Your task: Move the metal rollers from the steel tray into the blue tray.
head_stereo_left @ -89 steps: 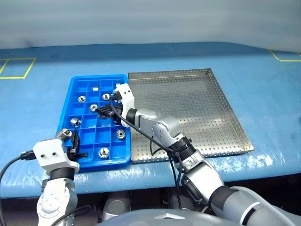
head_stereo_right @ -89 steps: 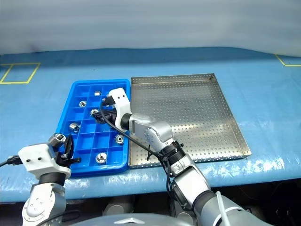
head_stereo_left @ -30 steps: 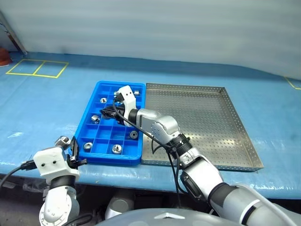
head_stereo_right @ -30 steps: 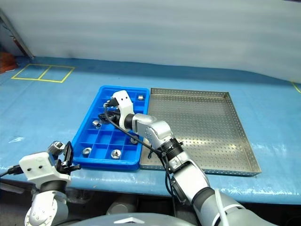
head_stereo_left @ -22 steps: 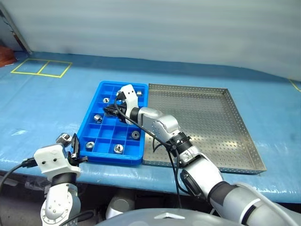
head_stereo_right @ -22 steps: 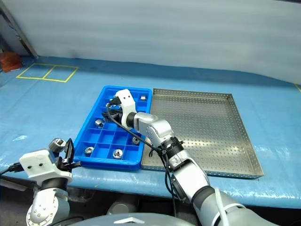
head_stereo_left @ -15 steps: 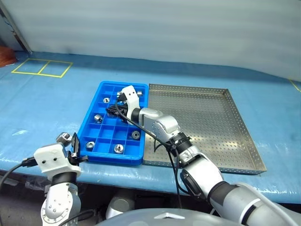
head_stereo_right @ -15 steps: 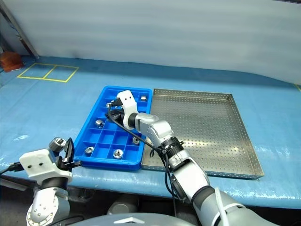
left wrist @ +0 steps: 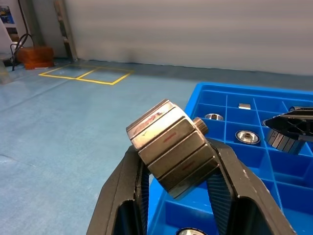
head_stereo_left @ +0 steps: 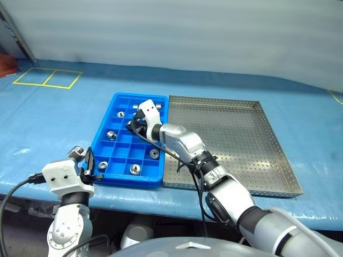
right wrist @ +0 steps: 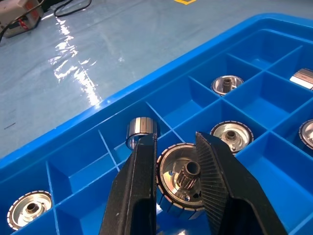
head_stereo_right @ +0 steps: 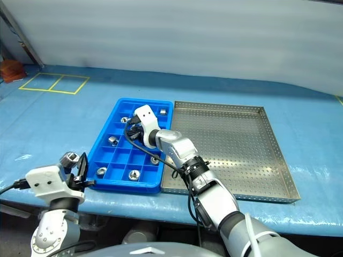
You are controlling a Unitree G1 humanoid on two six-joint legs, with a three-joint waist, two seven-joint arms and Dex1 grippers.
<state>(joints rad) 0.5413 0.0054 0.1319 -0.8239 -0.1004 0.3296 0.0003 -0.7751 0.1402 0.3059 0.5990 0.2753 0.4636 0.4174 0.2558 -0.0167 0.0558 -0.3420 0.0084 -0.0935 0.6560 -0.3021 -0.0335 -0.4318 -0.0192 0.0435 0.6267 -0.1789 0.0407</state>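
Note:
The blue tray (head_stereo_left: pixel 105 137) lies left of the steel tray (head_stereo_left: pixel 230 134), whose perforated bottom is bare. Several metal rollers rest in the blue tray's compartments, among them one (head_stereo_left: pixel 111 134) at the left and one (head_stereo_left: pixel 134 169) at the front. My right gripper (head_stereo_left: pixel 134 124) hangs low over the tray's far middle compartments, with a roller (right wrist: pixel 183 183) between its fingers (right wrist: pixel 142 196). My left gripper (head_stereo_left: pixel 84 161) stays off the tray's front left corner, shut on another roller (left wrist: pixel 171 147) and held above the table.
A blue sheet (head_stereo_left: pixel 48 118) covers the table, with yellow tape squares (head_stereo_left: pixel 45 77) at the far left. The table's front edge runs just under the two trays. A grey wall (head_stereo_left: pixel 187 32) closes the far side.
The camera swung between the oldest frames and now. In the last second my right gripper sank a little toward the compartments with its roller and rolled its wrist. The left gripper kept its roller.

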